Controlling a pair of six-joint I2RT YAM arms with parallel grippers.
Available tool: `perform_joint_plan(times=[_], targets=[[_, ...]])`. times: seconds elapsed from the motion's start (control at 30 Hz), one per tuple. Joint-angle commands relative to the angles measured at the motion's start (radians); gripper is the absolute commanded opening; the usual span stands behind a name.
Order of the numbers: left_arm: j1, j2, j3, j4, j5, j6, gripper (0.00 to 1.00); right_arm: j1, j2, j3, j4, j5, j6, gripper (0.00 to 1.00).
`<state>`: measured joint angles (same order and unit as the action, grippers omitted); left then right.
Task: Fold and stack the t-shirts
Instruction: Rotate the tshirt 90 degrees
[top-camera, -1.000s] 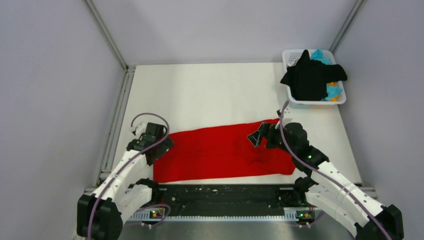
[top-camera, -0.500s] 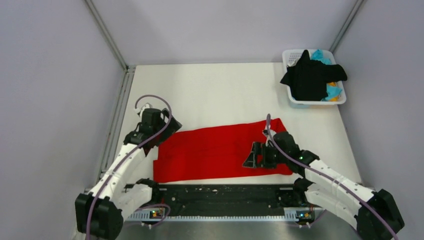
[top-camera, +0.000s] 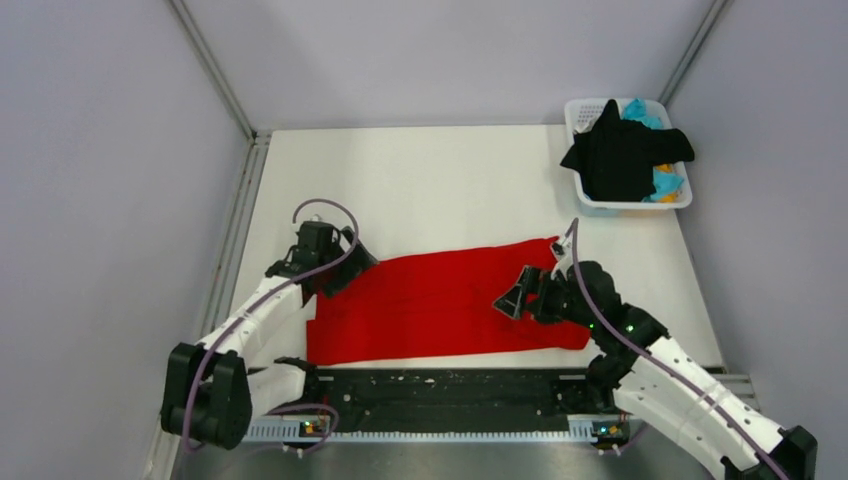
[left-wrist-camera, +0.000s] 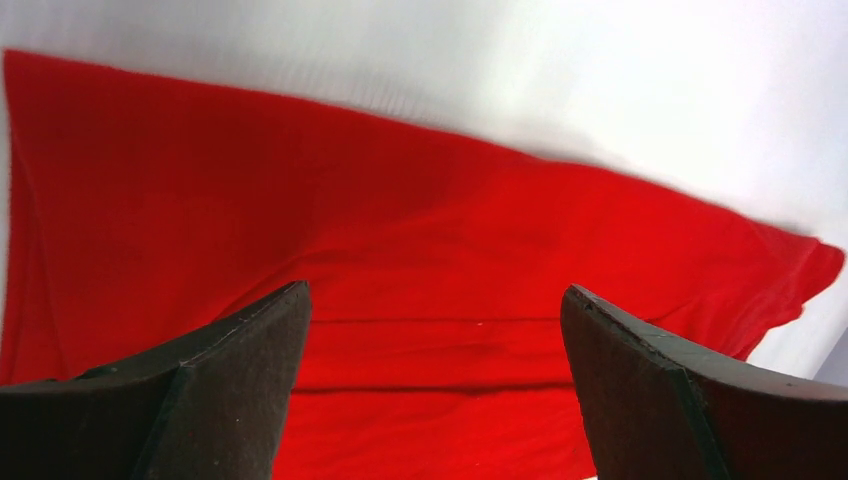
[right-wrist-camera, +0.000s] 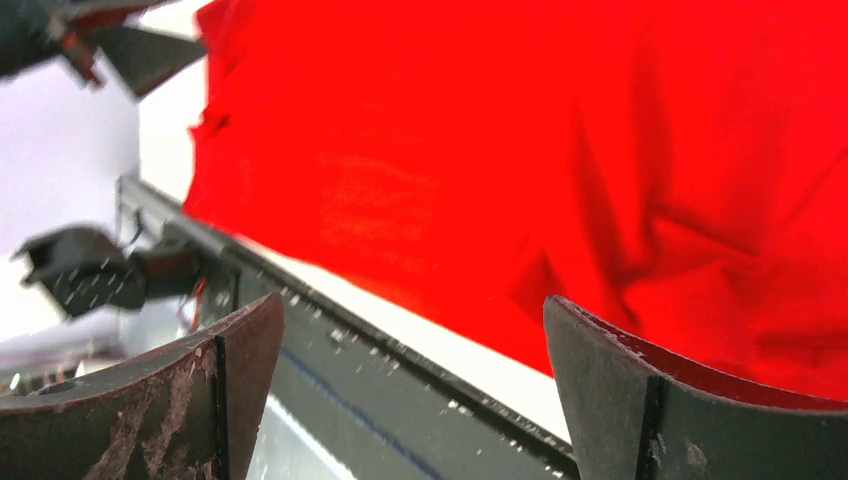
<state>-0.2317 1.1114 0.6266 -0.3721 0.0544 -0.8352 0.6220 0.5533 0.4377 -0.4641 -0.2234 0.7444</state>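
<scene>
A bright red t-shirt (top-camera: 440, 305) lies folded into a long band across the near part of the table; it also fills the left wrist view (left-wrist-camera: 400, 240) and the right wrist view (right-wrist-camera: 560, 150). My left gripper (top-camera: 352, 270) hovers open over the shirt's far left corner, nothing between its fingers (left-wrist-camera: 200, 400). Open as well, my right gripper (top-camera: 512, 298) hangs above the shirt's right half, pointing left. A black t-shirt (top-camera: 622, 155) drapes over the basket at the back right, with cyan cloth (top-camera: 668, 184) and a bit of orange under it.
The white plastic basket (top-camera: 625, 205) stands at the table's far right corner. A black rail (top-camera: 440, 390) runs along the table's near edge, seen also in the right wrist view (right-wrist-camera: 400, 390). Grey walls close in left, right and behind.
The left gripper has moved right and farther back to the shirt's far left corner. The right gripper dipped toward the near edge, staying over the shirt's right half. Both stayed open.
</scene>
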Motion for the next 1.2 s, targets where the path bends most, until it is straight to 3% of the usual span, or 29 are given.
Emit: perform_joint_plan(times=[0.0,0.13,0.27,0.53,0.73,0.9,1.17], targets=[[-0.003,0.061,-0.05,0.105,0.079,0.002,0.99,0.01,0.13,-0.001,0.118,0.233,0.052,0.99],[-0.004,0.109,-0.08,0.13,0.092,-0.001,0.99,0.005,0.326,-0.002,0.202,0.316,0.071,0.99],[-0.006,0.137,-0.122,0.159,0.074,-0.016,0.99,-0.039,0.484,-0.028,0.289,0.281,0.088,0.99],[-0.017,0.093,-0.137,0.136,0.067,-0.035,0.99,-0.164,0.663,-0.007,0.433,0.237,0.075,0.99],[-0.067,0.067,-0.156,0.144,0.07,-0.063,0.99,-0.221,0.886,0.179,0.529,0.191,0.01,0.99],[-0.179,0.065,-0.145,0.125,0.029,-0.135,0.99,-0.26,1.118,0.411,0.563,0.109,-0.051,0.99],[-0.33,0.059,-0.126,0.127,-0.11,-0.309,0.99,-0.317,1.571,0.94,0.455,-0.016,-0.186,0.99]])
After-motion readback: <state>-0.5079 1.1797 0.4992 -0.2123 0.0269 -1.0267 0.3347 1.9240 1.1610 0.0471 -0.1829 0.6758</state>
